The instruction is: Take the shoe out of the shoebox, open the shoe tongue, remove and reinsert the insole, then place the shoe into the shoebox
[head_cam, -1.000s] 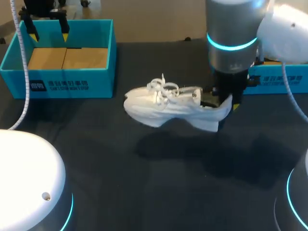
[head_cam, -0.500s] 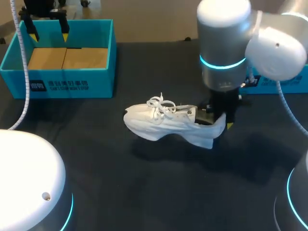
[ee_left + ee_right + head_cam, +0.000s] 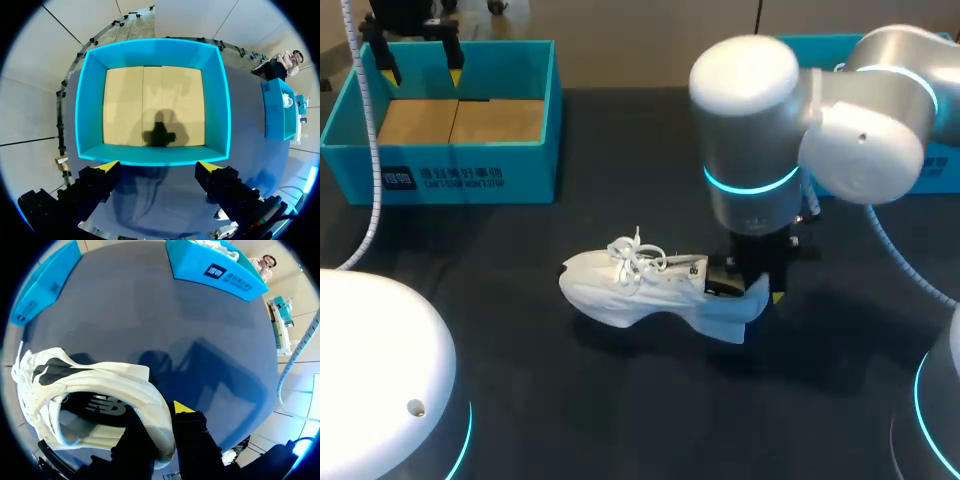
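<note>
A white laced shoe [image 3: 640,288] hangs low over the dark table, toe pointing left; whether its sole touches the table I cannot tell. My right gripper [image 3: 755,290] is shut on the heel collar. In the right wrist view the shoe [image 3: 100,390] shows its dark insole, and the right gripper [image 3: 165,427] pinches the heel rim from both sides, one yellow fingertip [image 3: 182,407] showing. My left gripper [image 3: 420,70] hovers open over the blue shoebox [image 3: 470,170] at the back left. In the left wrist view the left gripper [image 3: 157,170] is open above the shoebox [image 3: 150,155], which shows only its cardboard floor.
A second blue box [image 3: 940,170] stands at the back right, partly hidden behind my right arm; it also appears as the second box [image 3: 215,267] in the right wrist view, with something white inside. Dark table [image 3: 620,400] lies in front of the shoe.
My right arm has carried the shoe down and a little to the left and toward the front. The left arm has stayed over the shoebox.
</note>
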Robot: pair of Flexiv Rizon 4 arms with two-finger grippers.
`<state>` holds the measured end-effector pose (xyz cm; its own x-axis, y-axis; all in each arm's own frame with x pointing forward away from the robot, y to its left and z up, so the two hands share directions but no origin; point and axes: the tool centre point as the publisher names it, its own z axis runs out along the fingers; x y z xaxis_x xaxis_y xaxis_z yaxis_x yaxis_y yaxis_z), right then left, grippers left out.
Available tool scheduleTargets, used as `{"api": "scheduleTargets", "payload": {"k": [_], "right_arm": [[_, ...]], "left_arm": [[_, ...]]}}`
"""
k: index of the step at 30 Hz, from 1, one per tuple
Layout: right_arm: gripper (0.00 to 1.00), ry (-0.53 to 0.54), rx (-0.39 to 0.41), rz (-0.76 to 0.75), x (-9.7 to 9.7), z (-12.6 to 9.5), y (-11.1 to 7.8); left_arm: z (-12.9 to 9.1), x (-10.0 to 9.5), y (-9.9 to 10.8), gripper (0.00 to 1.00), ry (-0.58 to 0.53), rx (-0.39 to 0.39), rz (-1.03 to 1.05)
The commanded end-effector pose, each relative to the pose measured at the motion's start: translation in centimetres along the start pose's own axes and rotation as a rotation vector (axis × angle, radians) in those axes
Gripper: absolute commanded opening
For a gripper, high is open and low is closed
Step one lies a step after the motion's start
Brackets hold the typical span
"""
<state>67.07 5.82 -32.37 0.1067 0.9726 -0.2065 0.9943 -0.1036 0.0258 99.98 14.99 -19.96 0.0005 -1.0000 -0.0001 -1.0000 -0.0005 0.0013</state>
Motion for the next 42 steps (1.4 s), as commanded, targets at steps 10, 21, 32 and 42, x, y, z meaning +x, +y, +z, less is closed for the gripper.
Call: {"api": "scheduleTargets", "payload": {"k": [10,21,32,42], "right_arm": [[0.0,-0.004,0.027,-0.025,3.3,3.1,-0.3],[0.0,0.002,0.046,-0.011,4.9,3.9,-1.5],[0.03,0.015,0.059,-0.005,5.4,4.5,-1.4],[0.28,0.013,0.061,0.011,5.5,4.6,-1.7]], "left_arm": [[0.0,0.0,0.0,1.0,0.0,0.001,0.0],[0.0,0.0,0.0,1.0,0.0,0.001,0.0],[0.0,0.0,0.0,1.0,0.0,0.001,0.0],[0.0,0.0,0.0,1.0,0.0,0.001,0.0]]}}
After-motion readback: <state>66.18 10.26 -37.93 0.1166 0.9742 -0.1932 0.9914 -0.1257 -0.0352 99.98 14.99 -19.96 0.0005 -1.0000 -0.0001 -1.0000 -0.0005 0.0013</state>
